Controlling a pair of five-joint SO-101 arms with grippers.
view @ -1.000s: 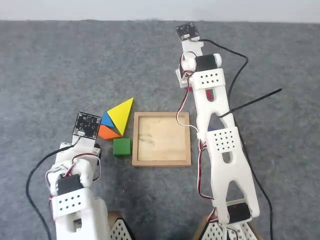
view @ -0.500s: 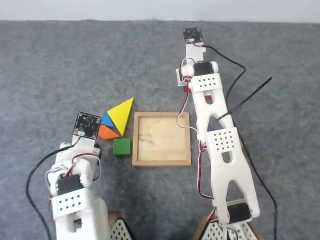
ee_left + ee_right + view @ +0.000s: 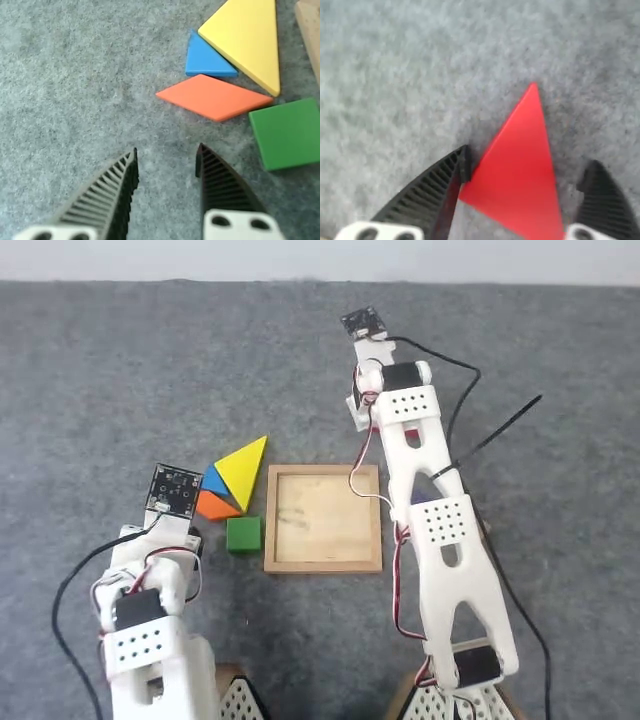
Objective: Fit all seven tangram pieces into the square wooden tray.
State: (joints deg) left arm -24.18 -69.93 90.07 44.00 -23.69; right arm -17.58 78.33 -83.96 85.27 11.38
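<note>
— What's the big picture?

— The right arm [image 3: 440,530] reaches long, running alongside the tray [image 3: 322,565] on its right and out past its far edge. The left arm [image 3: 150,610] is tucked at the near left. The tray between them is bare wood, no piece in it yet.

— And the pieces?

— Largest is the yellow triangle [image 3: 245,468], just left of the tray's far corner. Then there's the red triangle [image 3: 517,170], flat on the grey mat [image 3: 120,370] beyond the tray's far edge. The right gripper [image 3: 528,159] is spread wide and low over it, a jaw on either slanted side, one about touching the edge. Nothing gripped, I'd say.

— Trouble there?

— Those sides taper. Squeeze them and I reckon the piece could squirt toward its wide end or spin. It's thin on a fuzzy mat too, so a jaw may ride over it. The arm's cable [image 3: 352,478] also loops over the tray's corner and might drag across during the carry.

— The smaller ones?

— Green square [image 3: 287,132], orange parallelogram [image 3: 215,97] and blue triangle [image 3: 207,57], bunched with the yellow one left of the tray. The left gripper [image 3: 167,150] hangs partly open, empty, just short of the orange parallelogram. Orange, blue and yellow touch, so lifting one could shove its neighbours. A crooked first piece in the tray would likely leave no room for the rest.
</note>
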